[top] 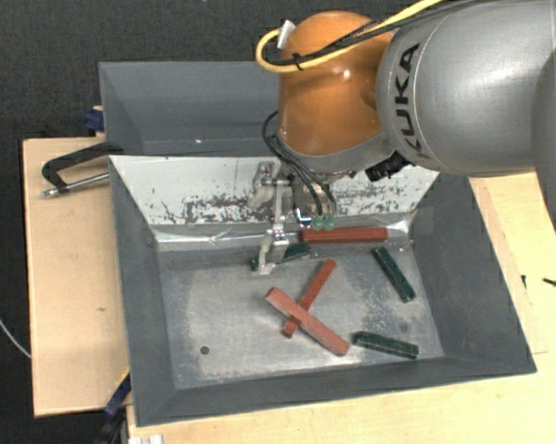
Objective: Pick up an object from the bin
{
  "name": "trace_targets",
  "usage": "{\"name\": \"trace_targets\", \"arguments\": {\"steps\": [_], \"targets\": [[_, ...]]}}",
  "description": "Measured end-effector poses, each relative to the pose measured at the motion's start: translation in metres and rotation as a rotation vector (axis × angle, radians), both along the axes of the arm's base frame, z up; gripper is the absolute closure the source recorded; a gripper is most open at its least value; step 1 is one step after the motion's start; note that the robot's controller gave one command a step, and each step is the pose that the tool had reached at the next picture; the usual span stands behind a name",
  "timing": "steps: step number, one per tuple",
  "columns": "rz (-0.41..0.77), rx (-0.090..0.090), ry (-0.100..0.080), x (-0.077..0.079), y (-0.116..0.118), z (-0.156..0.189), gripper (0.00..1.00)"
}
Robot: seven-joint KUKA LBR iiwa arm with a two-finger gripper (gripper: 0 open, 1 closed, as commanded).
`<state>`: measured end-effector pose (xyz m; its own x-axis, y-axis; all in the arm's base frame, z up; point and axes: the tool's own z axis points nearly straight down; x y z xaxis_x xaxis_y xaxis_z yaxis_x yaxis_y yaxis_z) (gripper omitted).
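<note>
Several small bars lie loose on the floor of the grey metal bin (pixel 142 300). Nearest you, at the front right, is a dark green flat bar (pixel 386 345). Just behind it, two red flat bars cross each other mid-floor, a lower one (pixel 324 335) and an upper one (pixel 319 278). A second dark green bar (pixel 394 274) lies to their right.

Farther back, along the foot of the rear wall, is a long red bar (pixel 346 234). Its left end is just beside the gripper (pixel 278 249), so treat it as the likely pick. A small dark piece sits at the gripper's tip, and you cannot tell what it is.

You cannot tell whether the jaws are apart or together, so check that before you lift. Straddle the bar across its narrow width, stay clear of the rear wall, and rise straight up.

The gripper hangs roughly vertical, low at the back of the floor. Above it are the orange wrist cover (pixel 326 82) and the grey arm (pixel 476 73) reaching in from the right.
</note>
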<state>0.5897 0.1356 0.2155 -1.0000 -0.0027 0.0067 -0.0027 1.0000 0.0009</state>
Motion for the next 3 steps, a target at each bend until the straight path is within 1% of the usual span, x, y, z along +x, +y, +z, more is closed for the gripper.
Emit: {"name": "trace_targets", "arguments": {"steps": [1,2,3], "targets": [[-0.002,0.001,-0.009,0.002,-0.001,0.005,0.00],[0.085,0.002,-0.014,0.003,-0.011,-0.019,0.00],[0.198,0.001,-0.009,-0.006,-0.036,-0.064,0.00]]}}
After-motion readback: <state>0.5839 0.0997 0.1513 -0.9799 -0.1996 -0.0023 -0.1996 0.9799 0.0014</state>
